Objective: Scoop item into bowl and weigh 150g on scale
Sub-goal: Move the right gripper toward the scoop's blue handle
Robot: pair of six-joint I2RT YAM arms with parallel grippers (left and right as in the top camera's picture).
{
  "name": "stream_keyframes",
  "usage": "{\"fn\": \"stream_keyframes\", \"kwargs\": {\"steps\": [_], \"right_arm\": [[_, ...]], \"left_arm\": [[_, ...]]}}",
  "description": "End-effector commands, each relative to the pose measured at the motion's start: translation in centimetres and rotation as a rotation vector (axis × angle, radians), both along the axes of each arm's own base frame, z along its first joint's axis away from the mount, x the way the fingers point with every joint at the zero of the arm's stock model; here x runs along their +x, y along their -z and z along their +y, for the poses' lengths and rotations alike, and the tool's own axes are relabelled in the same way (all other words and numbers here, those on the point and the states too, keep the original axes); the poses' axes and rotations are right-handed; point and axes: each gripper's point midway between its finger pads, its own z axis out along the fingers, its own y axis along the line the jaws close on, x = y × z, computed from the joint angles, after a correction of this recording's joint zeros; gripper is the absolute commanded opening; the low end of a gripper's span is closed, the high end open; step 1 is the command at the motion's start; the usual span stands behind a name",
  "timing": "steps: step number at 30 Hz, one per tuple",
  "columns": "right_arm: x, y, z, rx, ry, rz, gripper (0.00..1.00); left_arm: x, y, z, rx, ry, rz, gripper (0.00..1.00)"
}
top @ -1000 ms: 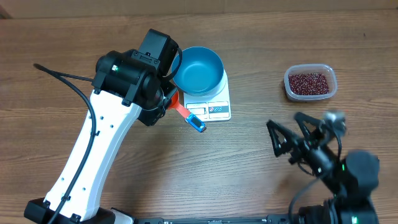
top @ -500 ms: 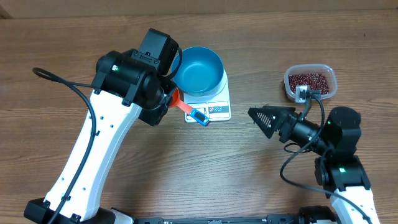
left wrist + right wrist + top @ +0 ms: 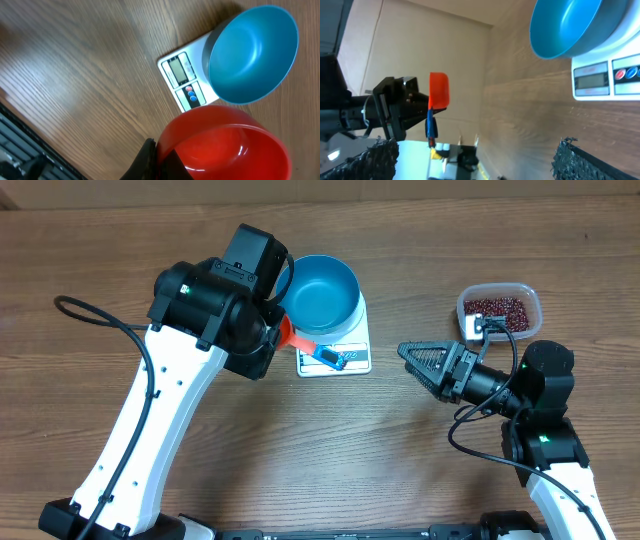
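Overhead: blue bowl (image 3: pixel 318 292) sits on the white scale (image 3: pixel 352 358) at table (image 3: pixel 200 220) centre, bowl empty. Left gripper (image 3: pixel 272 340) is just left of the scale, mostly hidden under its own wrist, with the red scoop (image 3: pixel 288 335) sticking out of it, the scoop's blue handle over the scale's front edge. Container of red beans (image 3: pixel 499 313) is far right, well apart from the scale. Right gripper (image 3: pixel 418 362) is between the scale and the container, pointing left toward the scale, holding nothing. Left wrist: scoop (image 3: pixel 225 145) fills the lower right, cup empty, a dark finger (image 3: pixel 146 159) pressed against its left side; bowl (image 3: pixel 252 52) and scale (image 3: pixel 182 80) are beyond it on the wood, and the scale's display can't be read. Right wrist: the two fingers (image 3: pixel 382 155) are spread wide apart, nothing between them. Across the table the left gripper (image 3: pixel 422 107) is clamped on the scoop (image 3: pixel 439 90), held clear of the table. Bowl (image 3: pixel 565 25) sits on the scale (image 3: pixel 605 75) at upper right, no beans in it.
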Motion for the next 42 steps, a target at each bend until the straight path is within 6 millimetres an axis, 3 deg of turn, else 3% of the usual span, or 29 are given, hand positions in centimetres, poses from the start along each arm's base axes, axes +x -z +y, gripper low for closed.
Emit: {"fn": "stream_keyframes", "kwargs": {"steps": [1,9,14,24,30,34,42], "right_arm": [[-0.4,-1.5,0.4,0.027,-0.033,-0.008,1.0],[-0.6,-1.6,0.6,0.043,-0.049,0.012,1.0],[-0.7,-1.6,0.6,0.045,-0.056,0.012,1.0],[-1.5,-2.9,1.1,0.062,-0.121,-0.056,1.0],[-1.6,-3.1,1.2,0.063,-0.129,-0.071,1.0],[-1.3,-3.0,1.1,0.059,-0.114,-0.071,1.0],[-1.0,-2.9,0.9,0.054,-0.096,-0.071,1.0]], "left_arm": [[-0.2,0.4,-1.4,-0.061,-0.031,0.031,0.04],[0.5,-0.2,-4.5,-0.089,0.045,-0.051,0.04],[0.4,-0.1,-5.2,-0.059,0.006,-0.071,0.04],[0.6,3.0,-8.8,-0.046,0.041,-0.007,0.04],[1.2,4.2,-11.6,-0.136,0.073,0.032,0.04],[1.6,4.0,-12.1,-0.156,0.078,0.015,0.04],[0.5,3.9,-13.3,-0.216,0.084,0.064,0.04]]}}
